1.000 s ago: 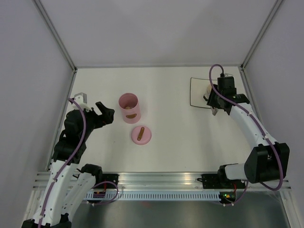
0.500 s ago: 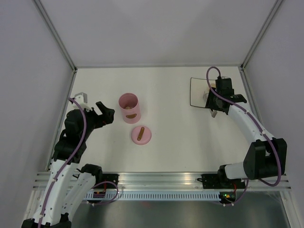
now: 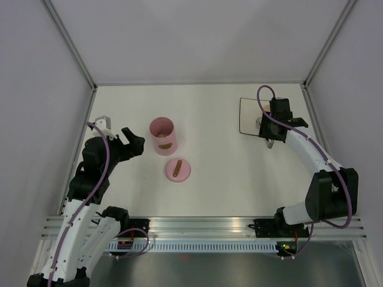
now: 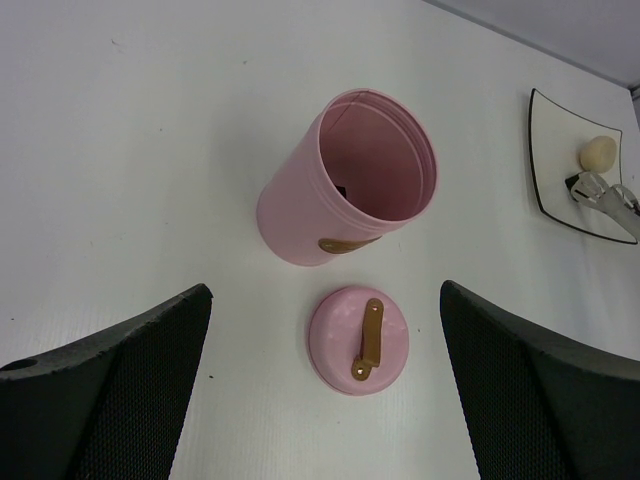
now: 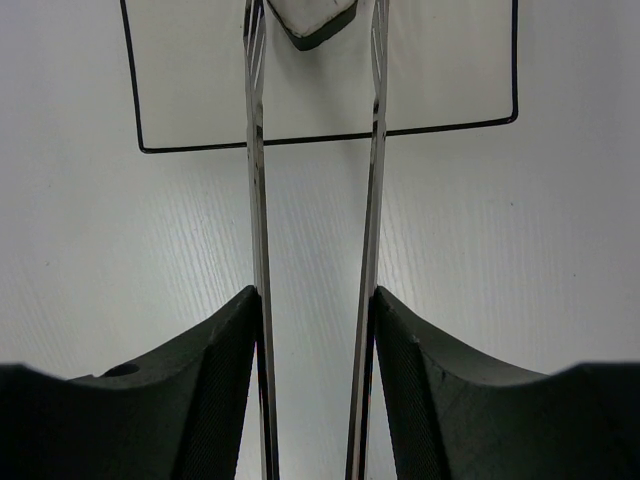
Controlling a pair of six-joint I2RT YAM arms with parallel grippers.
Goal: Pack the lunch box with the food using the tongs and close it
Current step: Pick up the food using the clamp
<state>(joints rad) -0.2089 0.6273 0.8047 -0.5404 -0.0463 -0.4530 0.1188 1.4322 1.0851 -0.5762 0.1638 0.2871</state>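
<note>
The pink lunch box point(image 3: 161, 135) point(image 4: 345, 180) stands open on the table, its lid point(image 3: 178, 170) point(image 4: 358, 338) lying flat just in front of it, brown handle up. My left gripper point(image 3: 119, 136) point(image 4: 325, 290) hangs open left of the tub, holding nothing. My right gripper point(image 3: 272, 128) point(image 5: 315, 300) is shut on the tongs point(image 5: 256, 200), whose two arms reach over the plate's near edge. A white-and-black cube of food point(image 5: 312, 20) lies between the tong tips on the plate. A beige ball point(image 4: 597, 152) sits beside it.
The white square plate point(image 3: 248, 115) point(image 5: 450, 80) with a dark rim lies at the back right. A small white bracket point(image 3: 102, 122) sits on my left arm's wrist. Walls enclose the table on three sides.
My right gripper has moved a little farther over the plate, and the tong arms have spread slightly. The left arm, tub and lid have not moved.
</note>
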